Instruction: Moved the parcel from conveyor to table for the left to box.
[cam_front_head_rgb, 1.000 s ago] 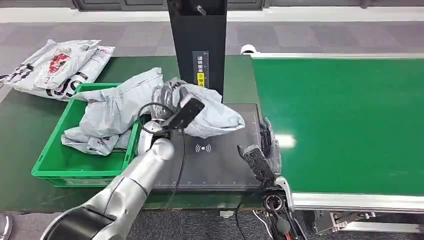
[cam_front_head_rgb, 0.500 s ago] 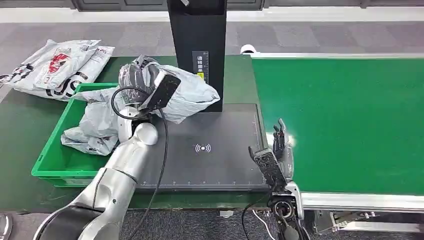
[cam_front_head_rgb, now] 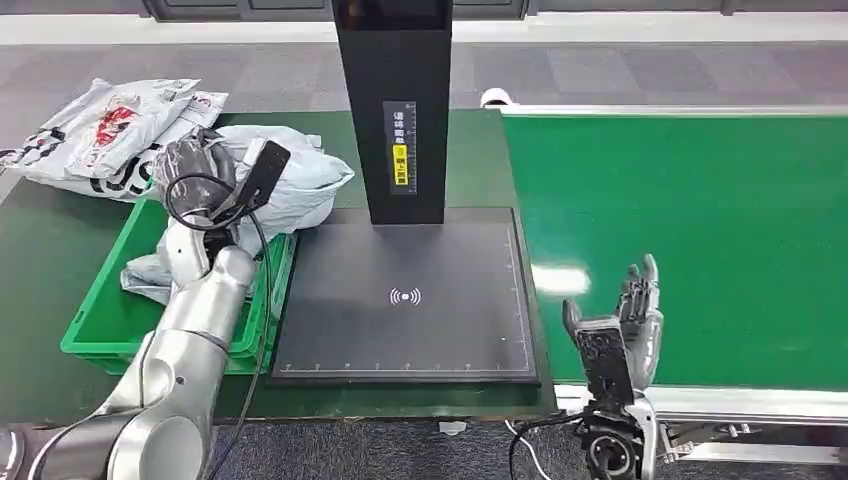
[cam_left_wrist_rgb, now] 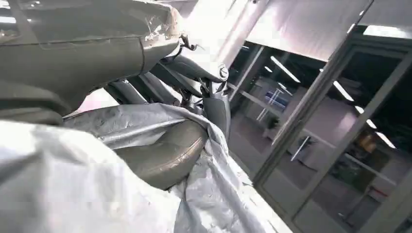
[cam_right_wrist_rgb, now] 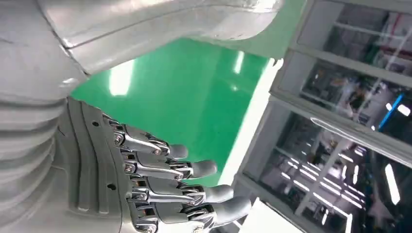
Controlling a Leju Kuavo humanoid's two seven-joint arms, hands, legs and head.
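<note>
A crumpled grey parcel (cam_front_head_rgb: 300, 180) hangs over the far end of the green box (cam_front_head_rgb: 100, 340), held up by my left hand (cam_front_head_rgb: 195, 165). In the left wrist view the thumb and fingers (cam_left_wrist_rgb: 165, 155) press into the grey parcel (cam_left_wrist_rgb: 73, 189). More grey parcels (cam_front_head_rgb: 150, 275) lie in the box, largely hidden by my left arm. My right hand (cam_front_head_rgb: 638, 310) is over the near edge of the green conveyor (cam_front_head_rgb: 700, 220), its fingers (cam_right_wrist_rgb: 194, 189) straight and apart with nothing in them.
A black scanner pad (cam_front_head_rgb: 405, 295) lies between box and conveyor, with a tall black post (cam_front_head_rgb: 395, 110) at its far edge. Several printed white parcels (cam_front_head_rgb: 100, 130) are piled at the table's far left corner.
My left hand has carried the grey parcel leftward, off the scanner pad to above the green box. My right hand has drawn back to the right, from the pad's edge to over the conveyor.
</note>
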